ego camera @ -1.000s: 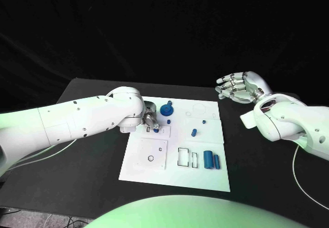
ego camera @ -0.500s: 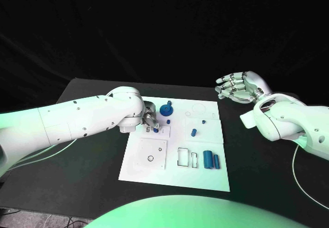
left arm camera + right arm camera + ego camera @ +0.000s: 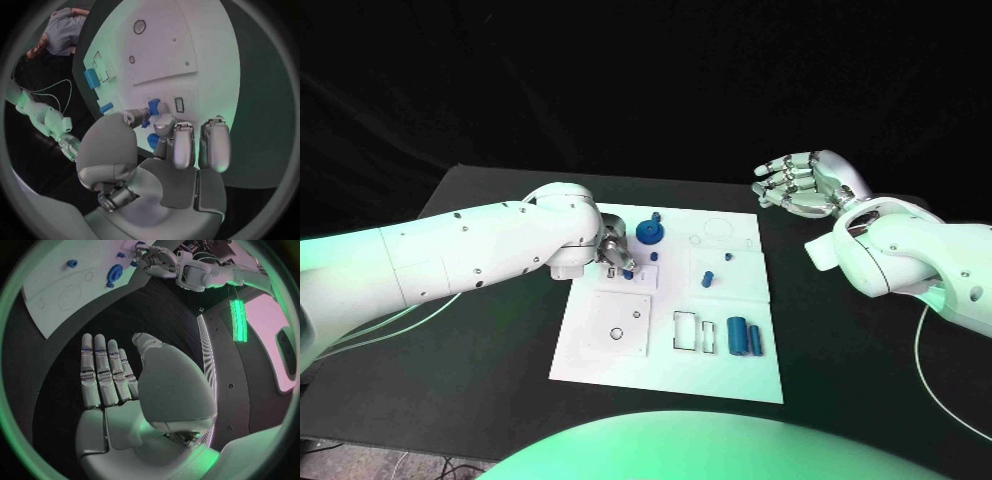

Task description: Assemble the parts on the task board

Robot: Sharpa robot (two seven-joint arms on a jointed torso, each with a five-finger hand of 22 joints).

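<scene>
1. Head view: the board (image 3: 668,372) lies at the table's middle. The left hand (image 3: 617,254) works at the board's 10 o'clock, fingers bunched round a small blue part (image 3: 627,273) and, as far as I can tell, pinching it. I count 7 more blue parts: a round one (image 3: 651,234), a small one (image 3: 655,256) just above it, a small one just below it, a peg (image 3: 708,278) at centre, a tiny one (image 3: 727,255) above that, and 2 bars (image 3: 738,335) lying at 4 o'clock beside an empty rectangular slot (image 3: 689,331). I judge the task partly done: the bars look unplaced, and the outlined circles (image 3: 718,232) at 1 o'clock are bare.

2. Left wrist view: the thumb (image 3: 132,118) and a finger (image 3: 164,124) close on the blue part (image 3: 153,106), just over the board (image 3: 206,50). 2 other blue parts (image 3: 91,78) lie well apart from it.

3. Right wrist view: the right hand (image 3: 115,390) is spread flat, holding nothing, off the board's (image 3: 47,287) 2 o'clock corner over the table (image 3: 150,310).
</scene>
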